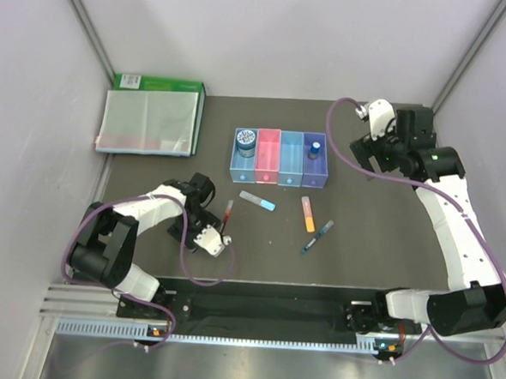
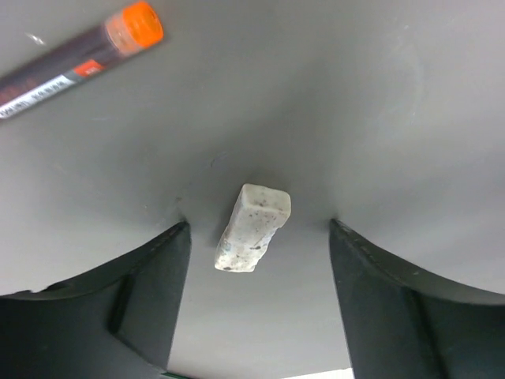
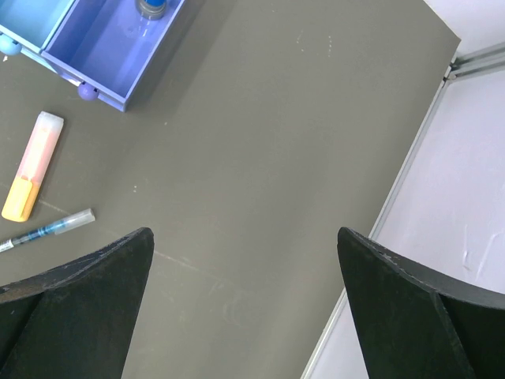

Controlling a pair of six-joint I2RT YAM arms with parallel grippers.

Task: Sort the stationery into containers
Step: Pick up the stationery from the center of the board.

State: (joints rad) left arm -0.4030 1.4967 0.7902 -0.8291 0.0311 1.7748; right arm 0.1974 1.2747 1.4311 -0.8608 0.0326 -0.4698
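on the dark table (image 1: 361, 248) the joined row of containers (image 1: 281, 157) stood toward the back. the right pincer (image 3: 245, 237) hung spread and empty above bare table beside the purple bin. the left pincer (image 1: 213, 243) was low, spread wide and holding nothing, with the dark red pen (image 2: 75, 59) lying off to one side. the beige eraser (image 2: 253, 227) lay on the table between its jaws, skewed. centring first, then closing across the narrow sides, would likely grip best.
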